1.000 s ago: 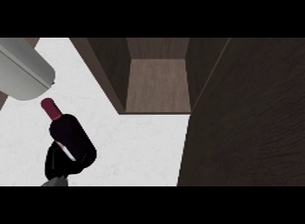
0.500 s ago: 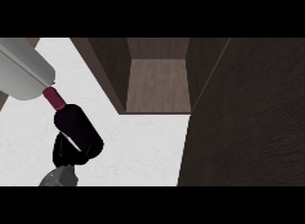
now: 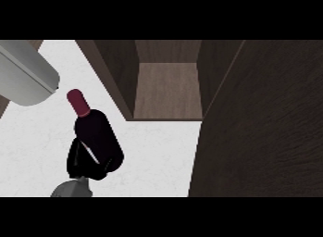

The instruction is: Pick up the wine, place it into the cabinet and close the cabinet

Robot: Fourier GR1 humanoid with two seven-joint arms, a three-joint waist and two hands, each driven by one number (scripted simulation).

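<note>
Shifted right toward the cabinet since a second ago: wine, over the counter, left of centre, left hand curled round its lower body. Glass, likely heavy, rigid, slippery, breakable; best held on the body, not the neck.

The wine bottle is near-black with a maroon cap, the counter mottled white, the cabinet dark brown wood-grain
</note>
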